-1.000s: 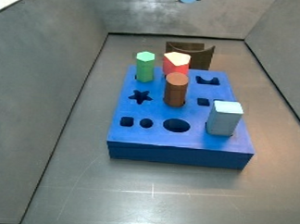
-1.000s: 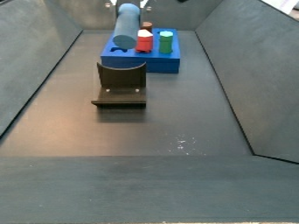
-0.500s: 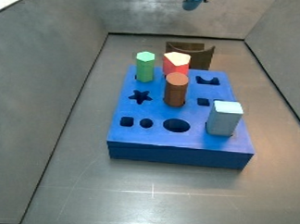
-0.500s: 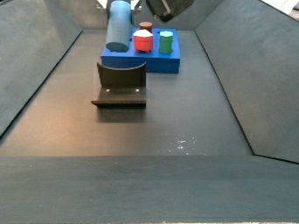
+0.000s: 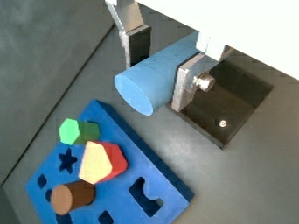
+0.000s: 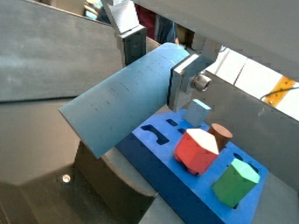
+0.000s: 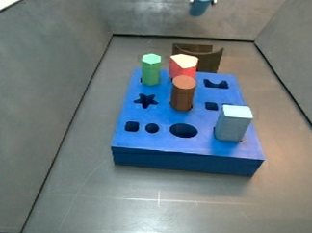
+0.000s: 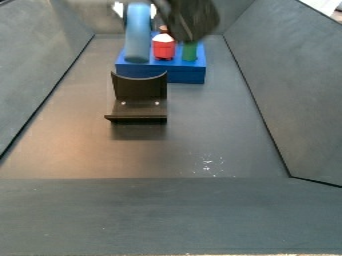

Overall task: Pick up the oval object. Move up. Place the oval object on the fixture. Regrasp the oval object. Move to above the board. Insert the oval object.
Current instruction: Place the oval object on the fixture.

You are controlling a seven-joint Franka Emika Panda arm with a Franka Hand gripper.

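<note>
My gripper (image 5: 162, 74) is shut on the oval object (image 5: 149, 84), a pale blue-grey peg, which lies crosswise between the silver fingers (image 5: 190, 79) with its rounded end face showing. In a wrist view the long peg (image 6: 117, 101) hangs above the bright blue board (image 6: 170, 166) and the dark fixture (image 6: 107, 188). In a side view the peg (image 8: 138, 35) hangs high over the fixture (image 8: 138, 95), the blurred gripper (image 8: 187, 15) beside it. Mainly the peg's lower end shows at the frame's upper edge, behind the board (image 7: 190, 144).
On the board stand a green hexagon peg (image 7: 151, 68), a red peg with a yellow top (image 7: 184, 63), an orange-brown cylinder (image 7: 183, 91) and a pale blue square block (image 7: 233, 122). Star, round and oval holes lie open. Grey walls slope up around the floor.
The gripper with the peg has dropped slightly into view at the top of a side view. The peg hangs steeper over the fixture than a second ago.
</note>
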